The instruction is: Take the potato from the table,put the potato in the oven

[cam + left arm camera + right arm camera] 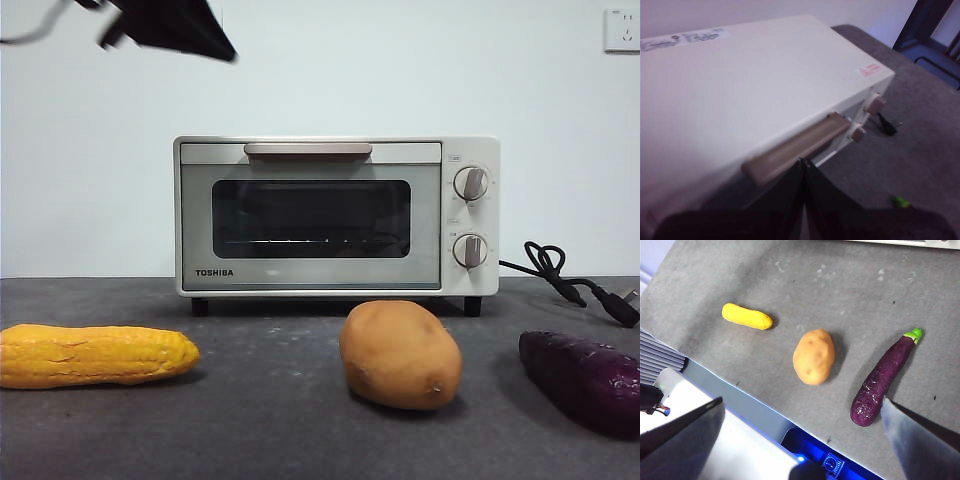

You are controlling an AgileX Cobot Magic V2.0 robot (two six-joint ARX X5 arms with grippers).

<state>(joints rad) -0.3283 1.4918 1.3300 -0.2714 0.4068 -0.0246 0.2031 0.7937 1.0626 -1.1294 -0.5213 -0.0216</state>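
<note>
You are bringing the left claw [804,167], pinched together, down by the oven [336,215] handle [796,148], so hook it gently while the potato [401,354] is sitting in front and the right claw [802,430], spread wide, is waiting.

White wall [100,150], corner socket [621,30]

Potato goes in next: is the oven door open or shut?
Shut. The oven door sits flush in its frame, handle up top, with the potato on the table.
</note>
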